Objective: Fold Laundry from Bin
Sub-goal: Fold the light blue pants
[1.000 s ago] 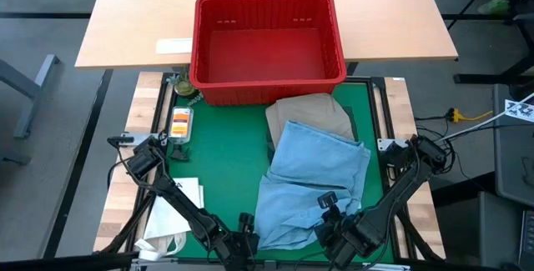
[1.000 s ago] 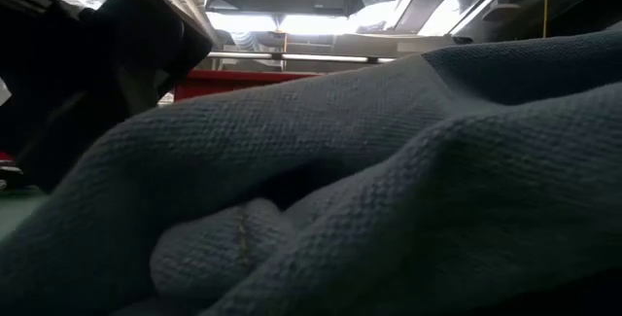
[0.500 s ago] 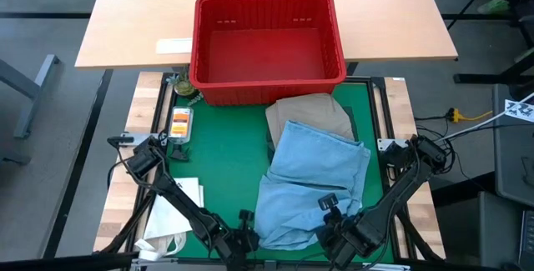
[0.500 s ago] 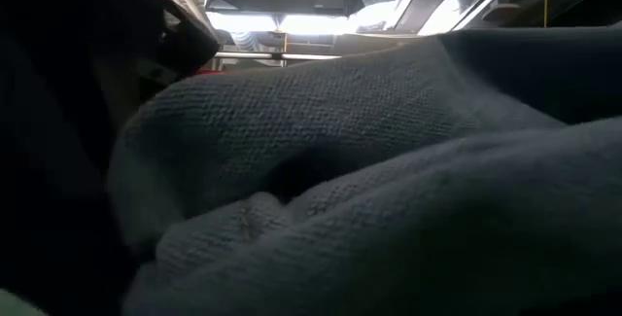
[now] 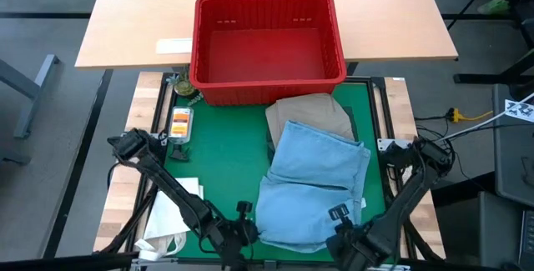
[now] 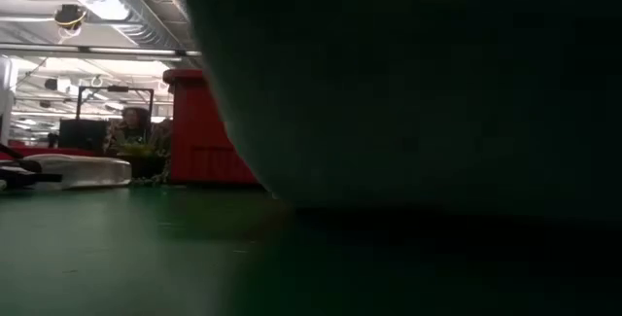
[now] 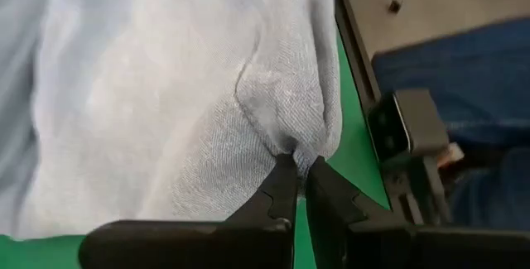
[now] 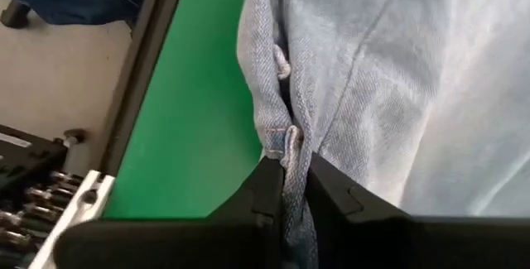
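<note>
The left tool (image 7: 296, 178) has just clamped shut on the near hem of the light blue denim jeans (image 5: 313, 192), matching the right tool (image 8: 288, 178) (already pinching the other corner). A two-handed lift seems ready. The jeans lie rumpled between both tools.

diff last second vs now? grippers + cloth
The left gripper closed on the near edge of the light blue jeans; it was open a second ago. The right gripper was already shut on the jeans' near edge and has shifted toward the near right corner of the green mat. The jeans' near edge has tightened slightly. Unchanged: the red bin, empty, and the khaki garment.
</note>
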`<control>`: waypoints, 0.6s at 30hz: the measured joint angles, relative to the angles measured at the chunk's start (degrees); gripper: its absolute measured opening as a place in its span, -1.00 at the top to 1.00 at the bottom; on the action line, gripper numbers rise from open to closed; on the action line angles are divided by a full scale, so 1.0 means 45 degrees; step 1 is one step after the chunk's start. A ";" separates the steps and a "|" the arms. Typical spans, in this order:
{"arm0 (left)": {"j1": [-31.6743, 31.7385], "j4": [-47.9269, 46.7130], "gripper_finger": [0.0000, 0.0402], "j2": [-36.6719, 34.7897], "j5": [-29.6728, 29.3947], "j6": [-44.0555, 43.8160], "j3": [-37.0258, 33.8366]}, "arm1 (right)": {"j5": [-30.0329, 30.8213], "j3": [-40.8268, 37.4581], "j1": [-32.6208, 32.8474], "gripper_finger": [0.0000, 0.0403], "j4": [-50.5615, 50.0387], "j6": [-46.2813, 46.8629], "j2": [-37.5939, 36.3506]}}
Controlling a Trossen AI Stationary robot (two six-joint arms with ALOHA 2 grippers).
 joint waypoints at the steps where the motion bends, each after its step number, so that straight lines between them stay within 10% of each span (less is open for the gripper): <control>1: 0.0107 -0.0010 0.97 -0.0159 0.0008 0.0000 0.0001 | 0.0002 0.0000 0.0162 0.84 -0.0012 0.0299 0.0003; 18: 0.2322 0.0053 0.97 -0.2282 -0.0215 0.1692 0.0022 | 0.2389 0.0000 0.1445 0.84 -0.4662 0.5322 -0.2331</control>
